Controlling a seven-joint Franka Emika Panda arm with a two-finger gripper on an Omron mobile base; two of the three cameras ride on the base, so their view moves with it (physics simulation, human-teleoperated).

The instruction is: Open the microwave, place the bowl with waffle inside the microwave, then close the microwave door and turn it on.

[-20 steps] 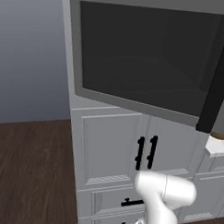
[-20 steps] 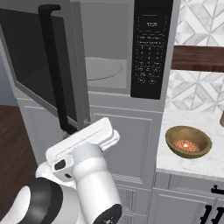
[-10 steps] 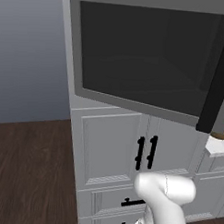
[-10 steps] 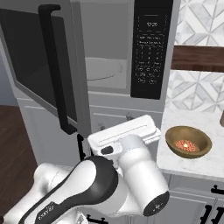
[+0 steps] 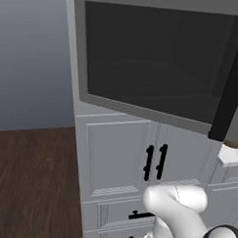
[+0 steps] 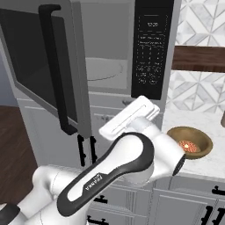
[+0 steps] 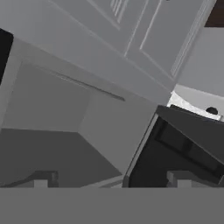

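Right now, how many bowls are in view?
1: a round brown wooden bowl holding food sits on the white counter, right of the open grey microwave. Others may be hidden behind the arm.

Grey microwave (image 6: 110,66) with black control strip (image 6: 151,48); beside it a brown bowl (image 6: 190,141), perhaps holding something reddish.

Both base views flank the open microwave (image 6: 132,48); hand view peers inside.
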